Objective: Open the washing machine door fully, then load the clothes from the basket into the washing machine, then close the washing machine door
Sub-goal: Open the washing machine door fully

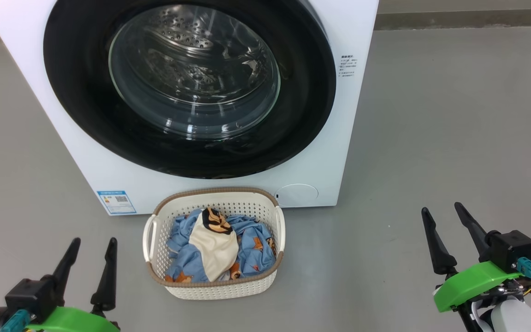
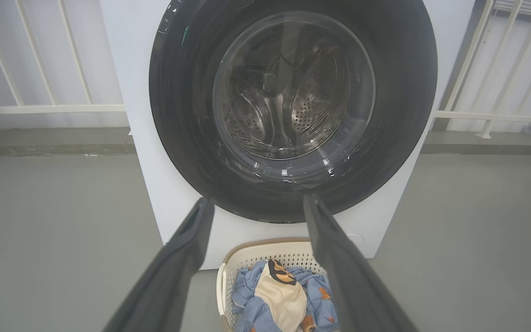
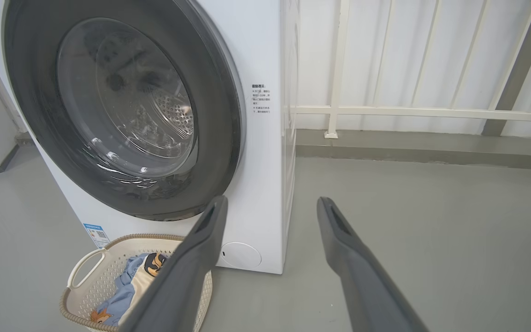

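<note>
We see the washing machine door [image 1: 189, 87] shut against the washing machine [image 1: 334, 157] at the upper centre of the head view. The basket [image 1: 215, 288] holding the clothes [image 1: 251, 244] sits on the floor [image 1: 431, 115] just below it. Our left gripper [image 1: 95, 240] at lower left and right gripper [image 1: 441, 207] at lower right both hold their jaws wide, gripping nothing.

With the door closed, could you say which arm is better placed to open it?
Probably right: the left gripper faces the washing machine door squarely, but the right gripper is on the side of the door's free edge.
</note>
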Motion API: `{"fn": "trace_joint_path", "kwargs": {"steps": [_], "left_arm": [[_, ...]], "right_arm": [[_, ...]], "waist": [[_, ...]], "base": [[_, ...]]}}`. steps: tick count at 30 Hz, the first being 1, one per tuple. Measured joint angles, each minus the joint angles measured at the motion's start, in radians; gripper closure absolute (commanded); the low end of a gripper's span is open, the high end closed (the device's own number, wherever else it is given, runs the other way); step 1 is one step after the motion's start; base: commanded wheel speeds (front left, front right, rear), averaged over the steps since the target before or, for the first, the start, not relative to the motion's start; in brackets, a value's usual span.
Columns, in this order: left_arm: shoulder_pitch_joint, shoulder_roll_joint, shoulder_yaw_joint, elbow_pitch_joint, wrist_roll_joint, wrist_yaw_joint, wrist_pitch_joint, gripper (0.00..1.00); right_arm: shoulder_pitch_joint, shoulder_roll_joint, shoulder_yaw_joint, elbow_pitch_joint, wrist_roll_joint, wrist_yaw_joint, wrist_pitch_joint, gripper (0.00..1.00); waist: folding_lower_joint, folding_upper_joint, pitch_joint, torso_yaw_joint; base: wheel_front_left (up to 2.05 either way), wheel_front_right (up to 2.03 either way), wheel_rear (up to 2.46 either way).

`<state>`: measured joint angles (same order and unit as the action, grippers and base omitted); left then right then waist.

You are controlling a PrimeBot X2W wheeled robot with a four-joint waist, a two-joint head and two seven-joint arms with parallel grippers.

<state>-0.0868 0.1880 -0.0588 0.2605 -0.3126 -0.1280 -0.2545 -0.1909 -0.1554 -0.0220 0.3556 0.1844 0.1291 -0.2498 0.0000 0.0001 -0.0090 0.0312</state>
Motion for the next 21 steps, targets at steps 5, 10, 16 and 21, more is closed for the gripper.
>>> {"fn": "trace_joint_path", "kwargs": {"steps": [5, 10, 16, 21], "left_arm": [[0.000, -0.005, 0.002, -0.015, 0.003, 0.000, -0.001, 0.00], [0.002, -0.008, 0.000, -0.030, 0.004, 0.000, -0.001, 0.00], [0.005, -0.011, -0.002, -0.034, 0.009, 0.000, -0.001, 0.00], [0.007, -0.012, -0.020, -0.034, 0.009, 0.000, -0.001, 0.00]], "right_arm": [[0.000, 0.002, -0.007, -0.004, 0.003, 0.000, 0.000, 0.00], [-0.002, 0.005, -0.023, -0.008, 0.015, 0.000, 0.000, 0.00], [-0.050, 0.007, -0.036, -0.010, 0.059, 0.000, 0.000, 0.00], [-0.108, 0.001, -0.025, -0.038, 0.080, 0.000, 0.000, 0.00]], "waist": [[0.0000, 0.0000, 0.001, 0.002], [0.0000, 0.0000, 0.002, 0.006], [0.0000, 0.0000, 0.007, 0.010], [0.0000, 0.0000, 0.014, 0.013]], "base": [[0.00, 0.00, 0.00], [0.00, 0.00, 0.00], [0.00, 0.00, 0.00], [0.00, 0.00, 0.00]]}}
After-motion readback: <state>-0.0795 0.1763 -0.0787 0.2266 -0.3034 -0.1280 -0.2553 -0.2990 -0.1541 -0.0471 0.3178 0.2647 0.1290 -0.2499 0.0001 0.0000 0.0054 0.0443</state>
